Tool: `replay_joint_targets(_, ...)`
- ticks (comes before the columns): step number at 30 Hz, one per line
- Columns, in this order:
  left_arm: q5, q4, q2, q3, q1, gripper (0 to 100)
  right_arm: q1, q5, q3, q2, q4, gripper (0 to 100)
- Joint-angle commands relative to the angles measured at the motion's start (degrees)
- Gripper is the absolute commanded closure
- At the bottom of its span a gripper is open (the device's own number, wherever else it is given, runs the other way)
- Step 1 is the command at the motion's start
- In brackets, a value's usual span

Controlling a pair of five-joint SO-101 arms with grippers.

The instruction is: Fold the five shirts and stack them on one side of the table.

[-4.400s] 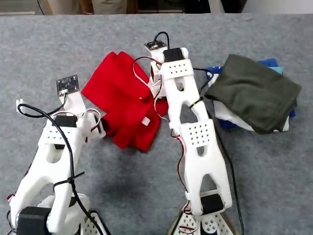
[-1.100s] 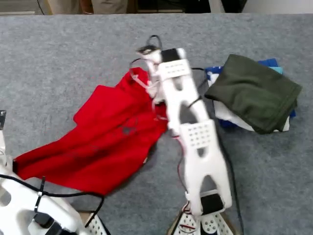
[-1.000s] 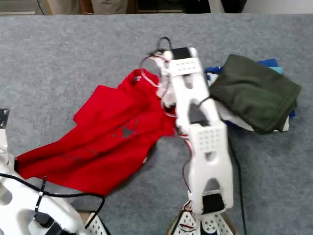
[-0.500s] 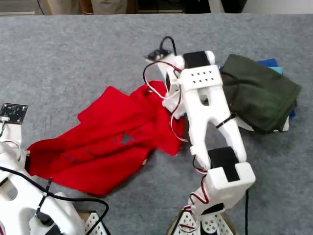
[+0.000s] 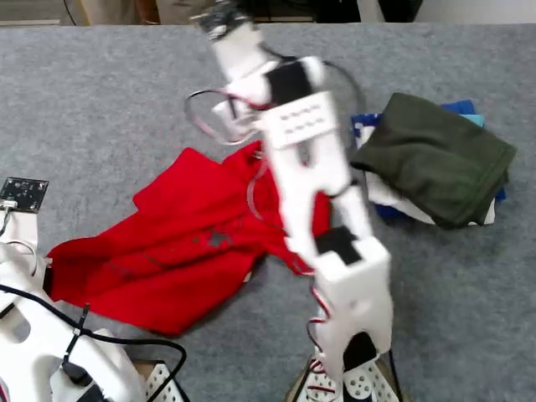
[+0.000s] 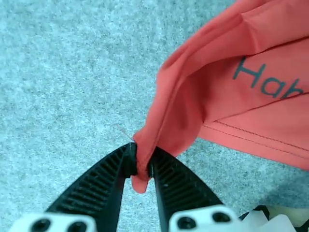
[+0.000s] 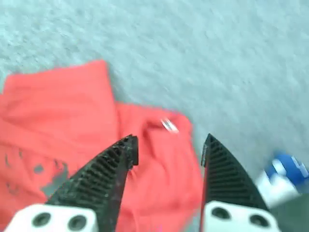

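A red shirt [image 5: 193,243] lies spread and rumpled on the grey table, left of centre. My left gripper [image 6: 140,166] is shut on one bunched corner of the red shirt [image 6: 231,96], at the cloth's near-left end [image 5: 48,264]. The right arm [image 5: 293,126] is raised over the shirt's far right part. Its gripper [image 7: 169,145] hangs open above the red shirt [image 7: 63,111] with nothing between the fingers. A stack of folded shirts with a dark green one [image 5: 435,159] on top sits at the right side.
Blue and white folded shirts [image 5: 381,201] peek out under the green one; a blue edge [image 7: 285,171] shows beside my right gripper. Bare grey table [image 5: 100,92] stretches across the far left and the near right. Cables trail along both arms.
The left gripper pulled the shirt's corner out to the near left, spreading it. The right gripper let go of the shirt's far end and the arm swung up toward the far side.
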Motion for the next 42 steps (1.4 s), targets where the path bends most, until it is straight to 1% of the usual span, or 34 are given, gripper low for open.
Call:
replay_joint_targets(1,-0.1,-0.4,-0.9,-0.2,0.4,98,-5.2,-0.7,-7.9,10.5,-4.6,77.7)
replay_joint_targets(6,0.0,-0.4,-0.9,1.2,0.4,98,-9.5,-0.7,-19.6,26.4,-8.3,77.6)
replay_joint_targets(9,0.0,-0.4,-1.0,1.9,0.4,98,-9.9,-0.8,-26.4,33.4,-8.1,77.5)
replay_joint_targets(12,0.0,-0.2,-1.0,1.9,0.4,98,-9.5,-0.8,-30.0,37.9,-8.4,77.5)
replay_joint_targets(19,0.0,-0.3,-1.0,1.9,0.4,98,-8.8,-0.8,-30.3,40.7,-11.7,77.5)
replay_joint_targets(24,0.0,-0.4,-1.0,1.9,0.4,98,-8.2,-0.4,-25.5,41.1,-15.6,77.6)
replay_joint_targets(30,0.0,-0.4,-1.0,1.9,0.4,98,-8.2,-0.3,-23.3,40.8,-15.3,77.8)
replay_joint_targets(34,0.0,-0.4,-1.0,1.9,0.4,98,-8.4,-0.4,-23.4,40.8,-11.7,78.0)
replay_joint_targets(36,0.0,-0.4,-1.0,1.9,0.4,98,-8.4,-0.3,-23.4,40.8,-10.6,81.8)
replay_joint_targets(40,0.0,-0.4,-1.0,1.9,0.4,98,-8.4,-0.3,-23.4,40.8,-10.5,98.2)
replay_joint_targets(41,0.0,-0.4,-1.0,1.9,0.4,98,-8.4,-0.3,-23.4,40.8,-10.5,99.8)
replay_joint_targets(42,0.0,-0.4,-1.0,1.9,0.4,98,-8.4,-0.3,-23.4,40.8,-10.5,98.7)
